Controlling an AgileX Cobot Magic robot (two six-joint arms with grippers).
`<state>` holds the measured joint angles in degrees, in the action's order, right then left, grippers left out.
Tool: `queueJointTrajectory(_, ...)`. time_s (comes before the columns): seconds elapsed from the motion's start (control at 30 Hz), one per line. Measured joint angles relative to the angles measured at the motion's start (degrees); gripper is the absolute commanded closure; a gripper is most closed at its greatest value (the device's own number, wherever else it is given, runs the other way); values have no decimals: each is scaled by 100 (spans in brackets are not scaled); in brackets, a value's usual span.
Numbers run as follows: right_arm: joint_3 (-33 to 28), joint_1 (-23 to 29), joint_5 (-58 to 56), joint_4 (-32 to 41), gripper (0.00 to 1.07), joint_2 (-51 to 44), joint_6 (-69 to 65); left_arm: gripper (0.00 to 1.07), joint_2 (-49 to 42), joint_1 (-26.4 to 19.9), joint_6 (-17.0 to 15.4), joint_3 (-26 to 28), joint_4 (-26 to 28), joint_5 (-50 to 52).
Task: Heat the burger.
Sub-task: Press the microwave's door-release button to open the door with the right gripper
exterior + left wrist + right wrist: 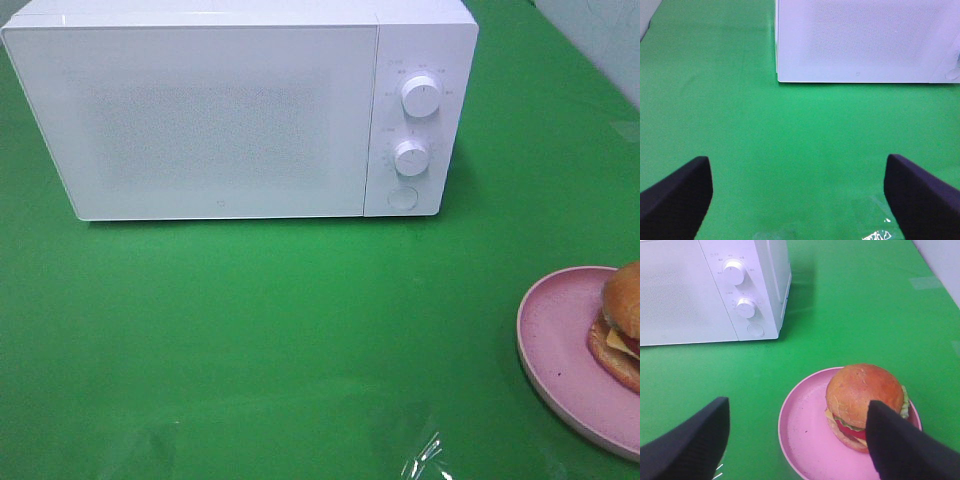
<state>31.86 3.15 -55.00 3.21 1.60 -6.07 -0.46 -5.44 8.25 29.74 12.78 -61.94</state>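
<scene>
The high camera and both wrist cameras face the microwave (220, 110).

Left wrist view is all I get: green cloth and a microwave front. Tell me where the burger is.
Observer: The burger sits on a pink plate, in front of the microwave and off to its right.
Operator: Report the right gripper.
Observer: The right gripper points toward the plate, jaws open and holding nothing.
Operator: List the microwave's controls.
Observer: An upper knob, a lower knob and a round button under them, all on its right side.
</scene>
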Motion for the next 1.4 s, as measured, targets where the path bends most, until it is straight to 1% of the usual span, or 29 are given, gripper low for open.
queueJointTrajectory(0.1, 63, 0, 57, 0, 34, 195, 0, 22, 0, 0, 0, 0, 0, 0)
queueJointTrajectory(0.17, 86, 0, 178, 0, 34, 533, 0, 22, 0, 0, 0, 0, 0, 0)
queueJointTrajectory(0.27, 86, 0, 223, 0, 34, 630, 0, 22, 0, 0, 0, 0, 0, 0)
queueJointTrajectory(0.33, 92, 0, 367, 0, 34, 991, 0, 22, 0, 0, 0, 0, 0, 0)
queueJointTrajectory(0.4, 92, 0, 493, -11, 34, 1157, 0, 22, 0, 0, 0, 0, 0, 0)
queueJointTrajectory(0.5, 92, 0, 539, -11, 34, 1226, 0, 22, 0, 0, 0, 0, 0, 0)
queueJointTrajectory(0.57, 74, 0, 911, -29, 34, 1553, 0, 22, 0, 0, 0, 0, 0, 0)
queueJointTrajectory(0.67, 52, 0, 1014, -29, 34, 1627, 0, 22, 0, 0, 0, 0, 0, 0)
queueJointTrajectory(0.73, -80, 0, 1455, -29, 34, 1885, 0, 22, 0, 0, 0, 0, 0, 0)
queueJointTrajectory(0.9, -298, 0, 1919, -34, 34, 2149, 6, 22, 0, 0, 0, 0, 0, 0)
queueJointTrajectory(0.93, -407, 0, 2194, -40, 34, 2263, 6, 22, 0, 0, 0, 0, 6, 0)
queueJointTrajectory(1.03, -447, 0, 2338, -40, 34, 2315, 6, 22, 0, 0, 0, 0, 6, 0)
queueJointTrajectory(1.17, -699, 0, 3163, -40, 34, 2756, 6, 22, 0, 0, 0, 0, 6, 0)
queueJointTrajectory(1.27, -739, 0, 3340, -40, 34, 2825, 6, 22, 0, 0, 0, 0, 6, 0)
queueJointTrajectory(1.33, -917, 0, 3994, -40, 34, 3191, 6, 22, 0, 0, 0, 0, 6, 0)
queueJointTrajectory(1.37, -917, 0, 3994, -40, 34, 3191, 6, 22, 0, 0, 0, 0, 6, 0)
queueJointTrajectory(1.4, -951, 0, 4337, -40, 34, 3421, 6, 22, 0, 0, 0, 0, 6, 0)
